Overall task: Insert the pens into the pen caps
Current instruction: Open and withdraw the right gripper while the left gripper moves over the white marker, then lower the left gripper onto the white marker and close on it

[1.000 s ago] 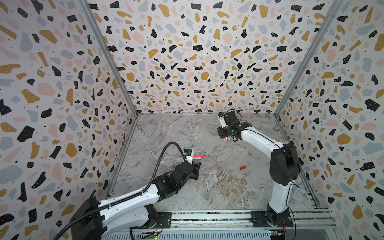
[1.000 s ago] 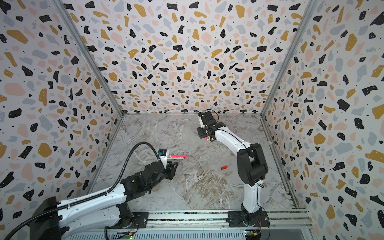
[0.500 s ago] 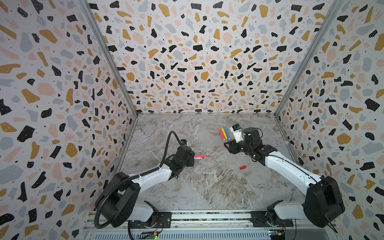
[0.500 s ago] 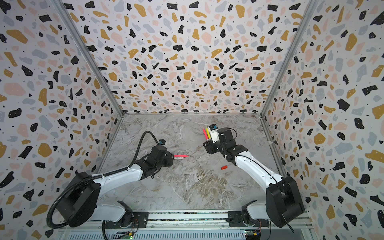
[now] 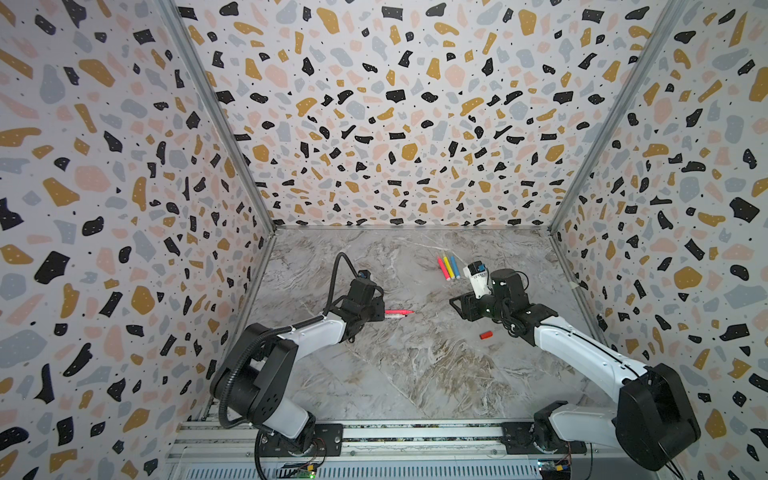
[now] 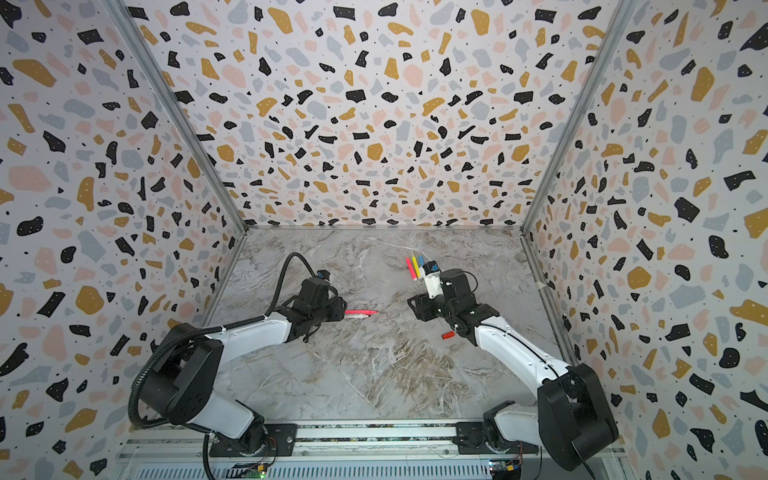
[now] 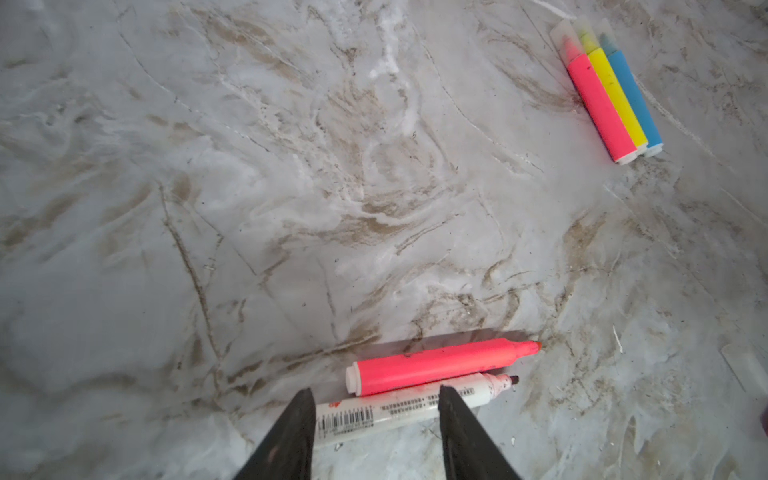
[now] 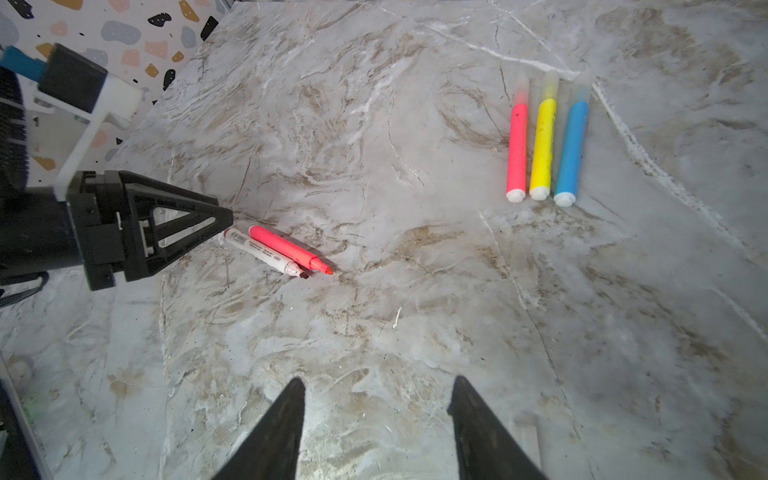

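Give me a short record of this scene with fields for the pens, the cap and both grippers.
Uncapped pens: neon pink marker and white marker with red markings, side by side
Capped row: second pink marker, yellow marker, blue marker
Loose cap: stubby red plastic cap, alone on the marble tabletop
Left gripper: open, over the white marker's rear
Right gripper: open, empty

Soft, even light — wrist-view edges blurred.

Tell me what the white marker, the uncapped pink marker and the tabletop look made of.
White marker: likely glossy plastic, printed barcode on smooth barrel. Uncapped pink marker: probably matte neon plastic, white end plug. Tabletop: marble-patterned, veined; stone or printed laminate, cannot tell.
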{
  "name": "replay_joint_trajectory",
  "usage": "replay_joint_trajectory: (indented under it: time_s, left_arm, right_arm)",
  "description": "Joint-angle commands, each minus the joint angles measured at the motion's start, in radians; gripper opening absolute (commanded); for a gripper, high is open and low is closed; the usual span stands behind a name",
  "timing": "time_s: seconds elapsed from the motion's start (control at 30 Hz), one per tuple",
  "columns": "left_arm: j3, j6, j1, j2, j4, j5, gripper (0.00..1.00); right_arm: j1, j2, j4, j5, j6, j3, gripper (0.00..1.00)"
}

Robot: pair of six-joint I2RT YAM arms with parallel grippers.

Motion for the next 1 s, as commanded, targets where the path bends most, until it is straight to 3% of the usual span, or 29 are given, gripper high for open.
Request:
replay_joint_trajectory:
  time_s: [0.0, 0.97]
  left_arm:
    - [0.043, 0.036, 0.009, 0.019, 0.025, 0.040, 0.49]
    - [0.078, 0.101, 0.015, 0.112, -0.029, 0.062, 0.49]
  right_arm:
    - [-0.007, -0.037, 0.018, -0.020, 0.015, -0.010, 0.57]
    - [-0.007, -0.076, 0.034, -0.062, 0.041, -0.075, 0.57]
